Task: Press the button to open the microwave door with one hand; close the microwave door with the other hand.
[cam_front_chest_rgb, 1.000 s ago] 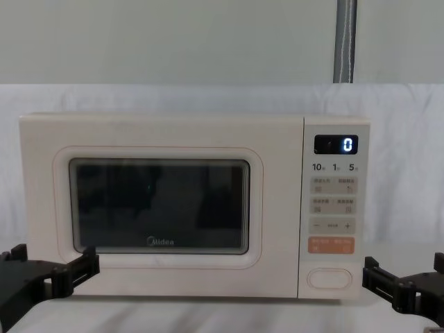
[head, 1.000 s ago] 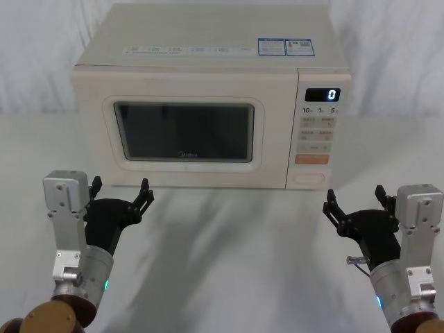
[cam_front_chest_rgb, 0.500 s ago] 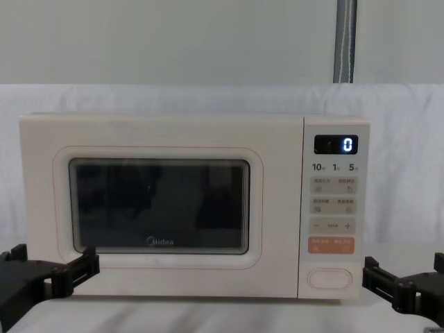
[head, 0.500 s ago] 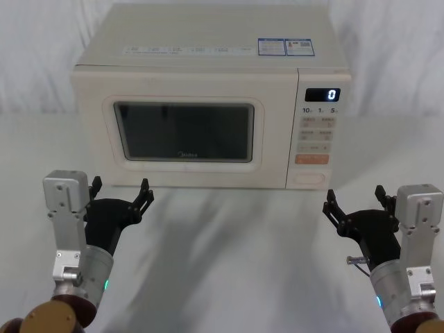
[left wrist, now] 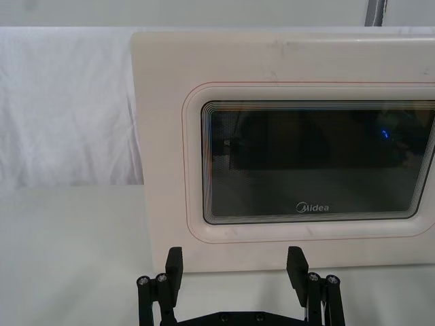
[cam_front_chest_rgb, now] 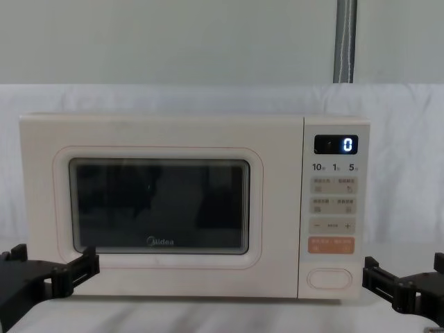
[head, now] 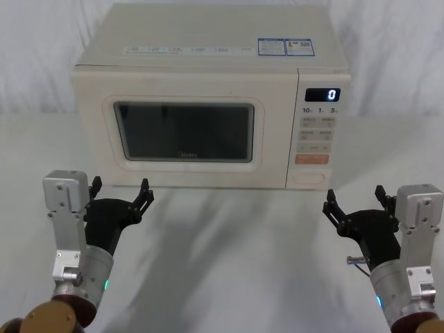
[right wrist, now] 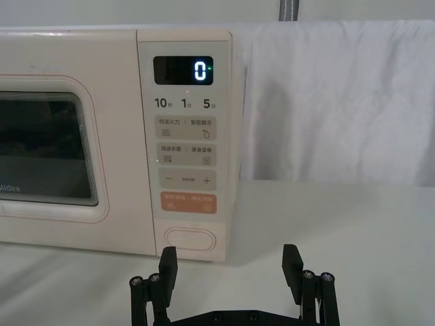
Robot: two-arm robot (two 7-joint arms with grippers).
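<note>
1. The microwave (head: 211, 97) sits at the back of the white counter (head: 229, 257), and the microwave door (head: 184, 132) is shut.
2. The left end effector (head: 119, 188) hangs low before the door, fingers spread wide, holding nothing.
3. The right end effector (head: 354, 197) is short of the button (head: 309, 179) and to its right, not touching it. Its fingers are spread wide, with nothing between them.

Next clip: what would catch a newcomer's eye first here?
The cream Midea microwave stands mid-table, its microwave door shut and its display glowing "0". The wide oval button sits at the bottom of the key panel, untouched. The left tool and right tool hover open before the microwave, touching nothing.
</note>
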